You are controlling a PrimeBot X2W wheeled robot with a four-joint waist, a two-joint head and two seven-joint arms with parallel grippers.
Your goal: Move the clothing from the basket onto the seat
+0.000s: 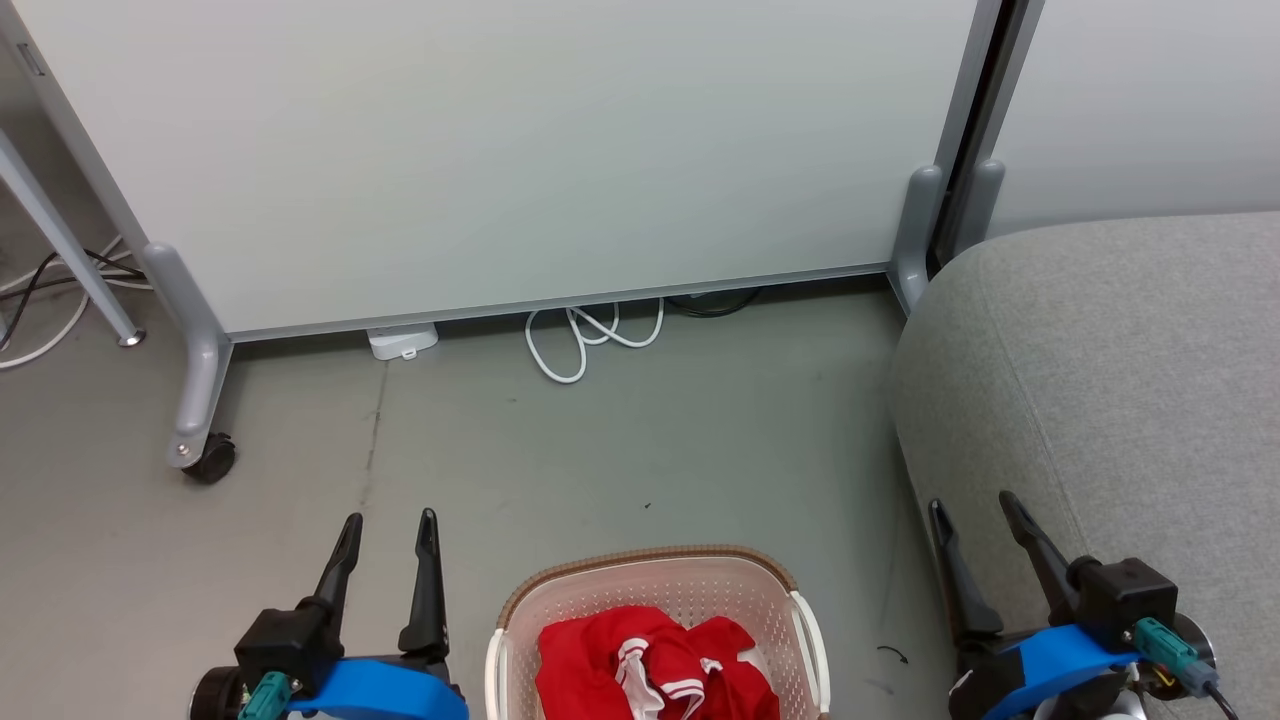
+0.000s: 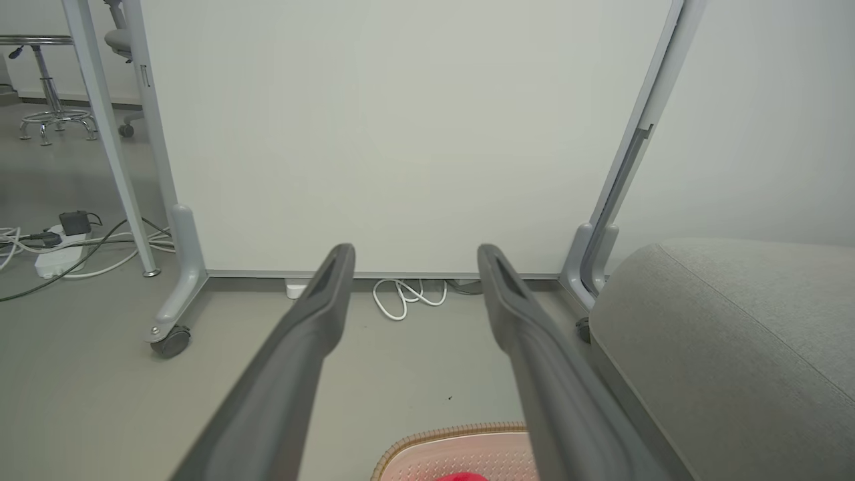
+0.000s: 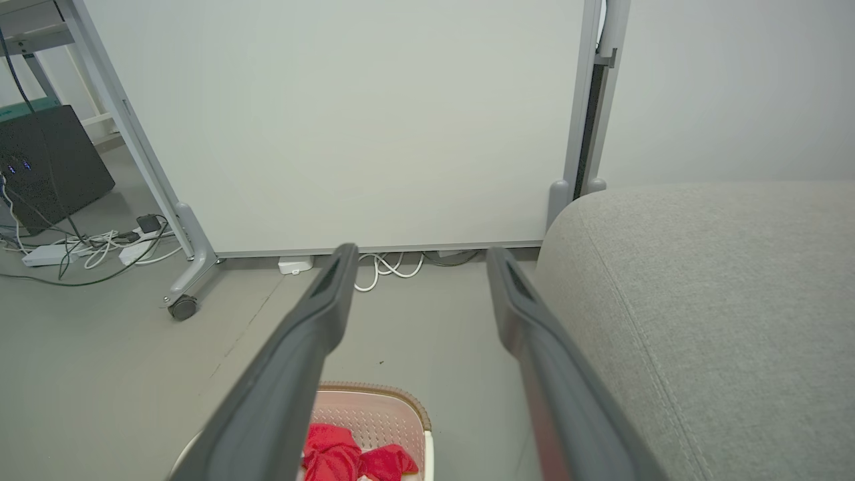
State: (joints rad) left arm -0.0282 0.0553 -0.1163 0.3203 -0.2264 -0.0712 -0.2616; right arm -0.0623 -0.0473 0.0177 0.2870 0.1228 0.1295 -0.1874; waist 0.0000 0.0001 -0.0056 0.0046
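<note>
A white partition panel (image 1: 500, 150) on castors spans the top of the head view. The seat (image 1: 1120, 380), a broad grey cushion with a rounded edge, takes the right side of the frame, and nothing lies on it. Grey floor (image 1: 640, 450) covers the middle. At the bottom centre stands the basket (image 1: 650, 553), and the clothing (image 1: 600, 670) lies crumpled inside it, red folds bunched together with white trim showing.

The left gripper (image 1: 390, 520) sits at lower left and the right gripper (image 1: 970, 502) at lower right, just beside the seat's flank. Each has its fingers spread wide and holds nothing. A white cable (image 1: 580, 340) loops under the panel, well apart from the work.

The garments look tangled, so a pinch on one may drag both, and the second could slip off onto the floor between basket and seat. The basket looks light, and fabric snagged on its holes might lift or tip it. Cloth dropped too near the cushion's rounded edge could slide off.
</note>
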